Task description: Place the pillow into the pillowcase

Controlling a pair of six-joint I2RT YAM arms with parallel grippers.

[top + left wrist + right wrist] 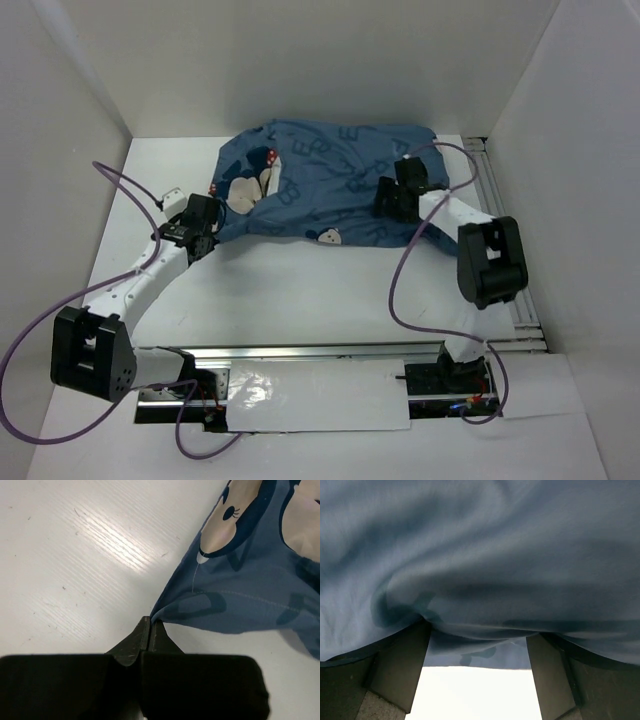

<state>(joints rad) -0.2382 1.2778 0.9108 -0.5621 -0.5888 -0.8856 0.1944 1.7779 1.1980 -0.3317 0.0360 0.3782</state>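
Tightly shut, the left gripper [151,623] pinches the near left corner of the pillowcase [250,580], drawing the blue cloth to a taut point well above the white table [75,555]. At the pillowcase's near right edge, the right gripper [477,640] has its fingers [400,665] spread wide. A fold of blue fabric sags over and between them, and nothing is clamped there yet.

From above, the pillowcase lies plump and rumpled, with mouse faces [240,195] and red dotted bows [268,155] on its left part. No white pillow shows outside the pillowcase, so it is most likely already inside, though the opening is hidden.

The step in hand looks like settling the case around its filling. Next, the right fingers need to close on the fabric edge so both arms can tug the case straight.
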